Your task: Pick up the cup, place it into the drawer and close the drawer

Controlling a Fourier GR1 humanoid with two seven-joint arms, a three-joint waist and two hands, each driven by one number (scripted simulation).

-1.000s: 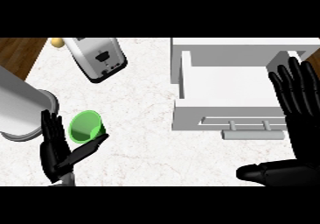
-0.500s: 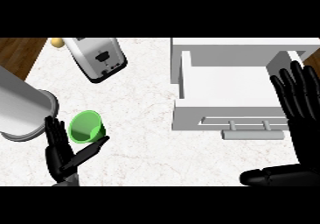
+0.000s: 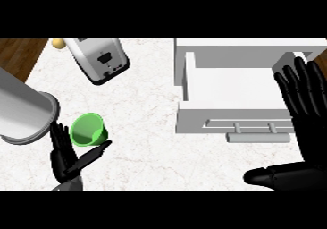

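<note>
I am bringing left robot hand (image 3: 69,154) to green cup (image 3: 89,129) on counter (image 3: 146,112), fingers spread wide beside it, not gripping yet; right robot hand (image 3: 304,96) resting flat-open over drawer (image 3: 232,85), which is standing open, ready for receiving cup

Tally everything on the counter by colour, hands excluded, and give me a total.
Green: 1, the cup
White: 2, the open drawer and the large cylindrical container
Silver and black: 1, the toaster
Yellowish: 1, a small object at the counter's far edge, too small to identify
Total: 5
</note>
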